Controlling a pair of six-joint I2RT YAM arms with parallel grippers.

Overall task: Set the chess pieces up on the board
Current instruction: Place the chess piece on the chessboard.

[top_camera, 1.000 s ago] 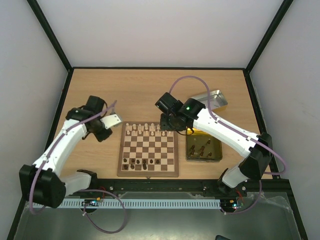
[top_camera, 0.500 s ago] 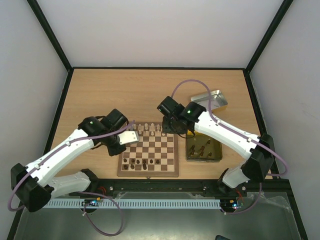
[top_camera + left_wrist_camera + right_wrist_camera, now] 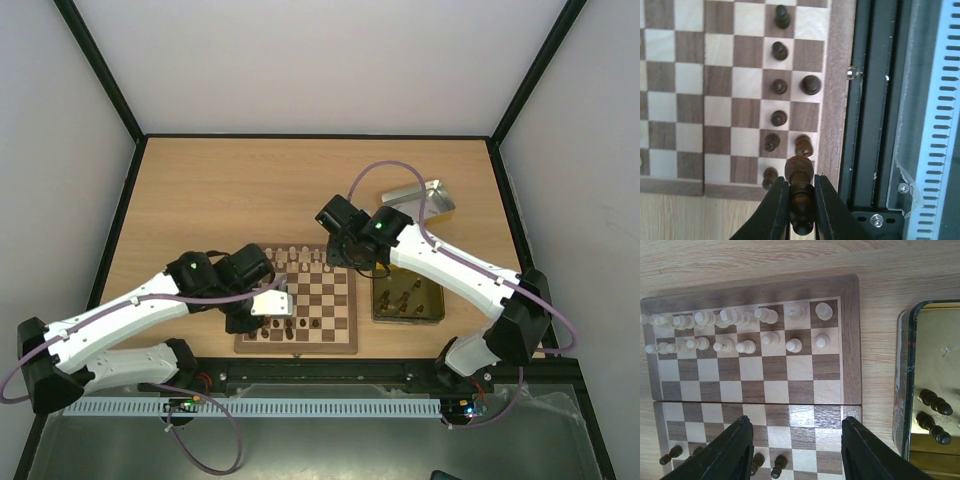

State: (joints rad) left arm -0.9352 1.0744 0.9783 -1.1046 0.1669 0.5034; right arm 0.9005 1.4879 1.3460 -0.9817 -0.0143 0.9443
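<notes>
Dark-brown chessman [image 3: 799, 170] sits clamped between the left fingers [image 3: 774, 202], above the near-left corner of the board [image 3: 325, 300], beside other dark chessmen [image 3: 779, 86] standing in its near rows. Pale chessmen [image 3: 740, 317] fill the two far rows. The right fingers [image 3: 735, 450] stand apart, empty, over the board's right side. More dark pieces [image 3: 935, 402] lie in the gold tin [image 3: 903, 390] on the tabletop [image 3: 200, 190].

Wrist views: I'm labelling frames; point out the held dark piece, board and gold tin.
held dark piece [image 3: 799, 194], left wrist view, its stem
board [image 3: 851, 340], right wrist view, right border
gold tin [image 3: 903, 390], right wrist view, left rim
</notes>
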